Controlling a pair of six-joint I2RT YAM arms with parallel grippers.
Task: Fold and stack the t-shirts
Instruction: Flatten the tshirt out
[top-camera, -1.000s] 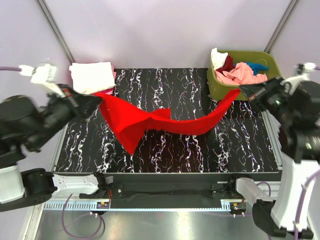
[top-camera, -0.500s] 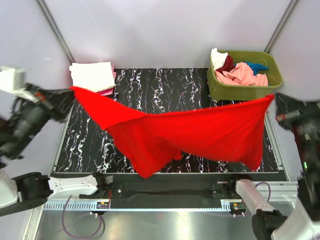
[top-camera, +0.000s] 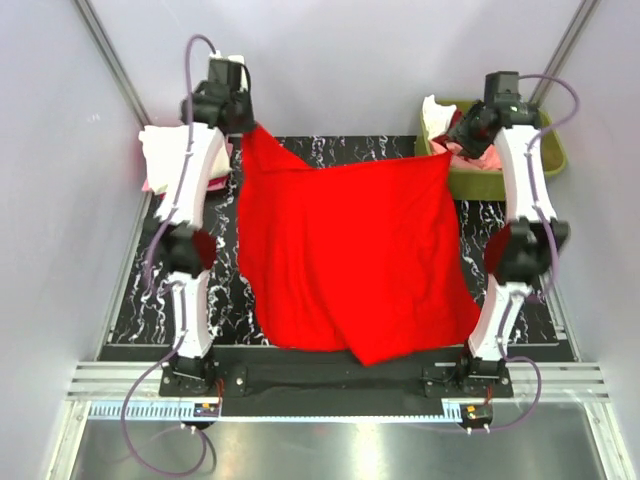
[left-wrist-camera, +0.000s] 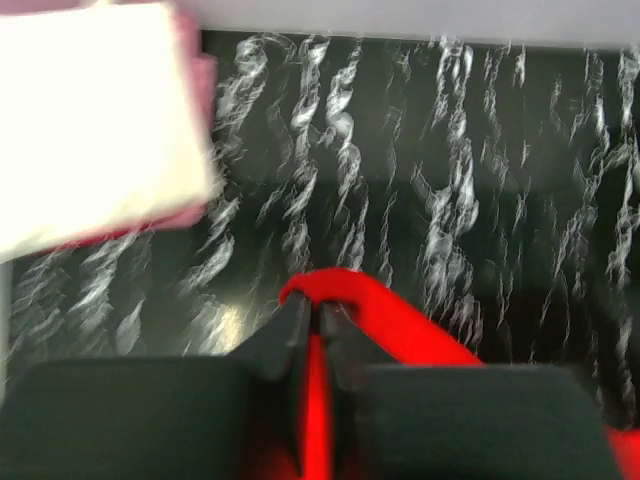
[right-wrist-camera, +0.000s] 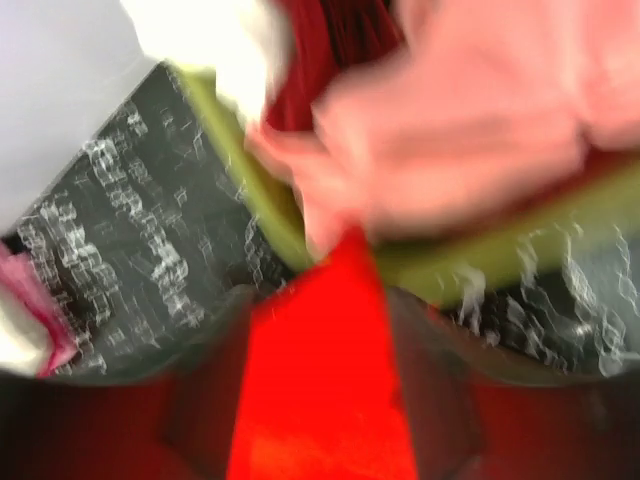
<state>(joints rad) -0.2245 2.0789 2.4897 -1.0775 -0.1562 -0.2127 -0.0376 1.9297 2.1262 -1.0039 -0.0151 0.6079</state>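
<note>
Hands (top-camera: 248, 125) (top-camera: 450, 150), two; red t-shirt (top-camera: 350, 250), one

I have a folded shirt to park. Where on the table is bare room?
Bare table shows in the far strip between the red shirt and the back edge, and at the near-left corner outside the left arm. Crowded: the middle under the shirt, the stack far left, the bin far right.

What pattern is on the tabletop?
The tabletop is black with white marble-like veining, clearest in the top external view.
</note>
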